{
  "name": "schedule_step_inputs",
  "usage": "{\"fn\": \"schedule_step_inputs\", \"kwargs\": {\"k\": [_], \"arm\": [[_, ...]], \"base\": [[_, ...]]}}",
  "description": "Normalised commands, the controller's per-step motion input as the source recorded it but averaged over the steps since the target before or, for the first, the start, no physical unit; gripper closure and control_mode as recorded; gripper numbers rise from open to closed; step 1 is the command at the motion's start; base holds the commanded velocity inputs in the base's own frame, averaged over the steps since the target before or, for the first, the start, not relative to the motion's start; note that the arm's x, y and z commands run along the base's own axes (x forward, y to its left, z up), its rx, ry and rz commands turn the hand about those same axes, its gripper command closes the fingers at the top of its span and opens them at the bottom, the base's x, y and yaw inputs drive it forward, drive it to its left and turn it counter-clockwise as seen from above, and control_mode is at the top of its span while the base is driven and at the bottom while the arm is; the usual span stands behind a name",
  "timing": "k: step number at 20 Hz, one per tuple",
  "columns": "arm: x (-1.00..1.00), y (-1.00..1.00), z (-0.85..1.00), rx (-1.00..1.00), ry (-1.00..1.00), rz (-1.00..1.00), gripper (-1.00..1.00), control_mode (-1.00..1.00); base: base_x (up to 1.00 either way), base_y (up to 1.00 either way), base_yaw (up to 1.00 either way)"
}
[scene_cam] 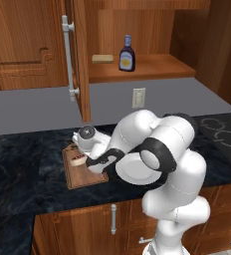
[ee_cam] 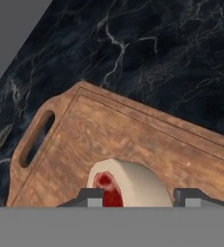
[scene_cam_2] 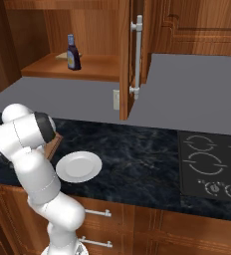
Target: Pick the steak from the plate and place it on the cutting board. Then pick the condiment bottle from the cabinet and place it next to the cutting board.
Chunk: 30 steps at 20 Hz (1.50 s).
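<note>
Wooden cutting board [ee_cam: 133,149] directly under the hand [ee_cam: 139,197], handle cut-out off toward 9 o'clock in the hand view. Steak [ee_cam: 126,185] sitting dead centre between the two fingertips [ee_cam: 91,197], red face turned toward 9, pale fat rim wrapping round toward 3. Long axis hard to call, lower part cut off at the frame bottom. Tips spread to either side of the meat with a sliver of board showing between the right tip and the steak, so reads as opened or only loosely bracketing, not clamped; contact cannot be confirmed. Left base view: hand [scene_cam: 87,160] low over the far end of the board [scene_cam: 82,177], steak [scene_cam: 78,159] just at 9 o'clock of it, apparently resting on the wood. Plate [scene_cam_2: 78,167] bare on the black marble counter [scene_cam_2: 137,149], just at 3 o'clock of the board as seen from the right base. Judgement: steak leg about done, release and straight lift clear called for. Next target well away: condiment bottle [scene_cam: 127,54] upright on the shelf of the open cabinet [scene_cam: 137,69], up at 1 o'clock from the hand, beside a flat tan block [scene_cam: 103,59]. Risk: snagging the steak on retreat.
</note>
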Motion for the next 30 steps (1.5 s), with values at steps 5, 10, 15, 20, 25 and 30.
{"fn": "schedule_step_inputs", "kwargs": {"k": [5, 10, 15, 20, 25, 30], "arm": [[-0.12, 0.0, -0.36, -0.02, 0.05, 0.0, 1.0, -1.0], [-0.15, 0.02, -0.39, -0.02, 0.06, 0.0, 1.0, -1.0], [-0.18, 0.06, -0.43, -0.01, 0.06, -0.01, 1.0, -1.0], [-0.3, 0.0, -0.49, 0.0, -0.02, 0.0, 1.0, -1.0], [-0.41, 0.0, -0.43, 0.0, -0.14, 0.0, 1.0, -1.0], [-0.4, 0.0, -0.38, 0.0, -0.14, 0.0, 1.0, -1.0]], "base": [[0.0, 0.0, 0.0], [0.0, 0.0, 0.0], [0.0, 0.0, 0.0], [0.0, 0.0, 0.0], [0.0, 0.0, 0.0], [0.0, 0.0, 0.0]]}}
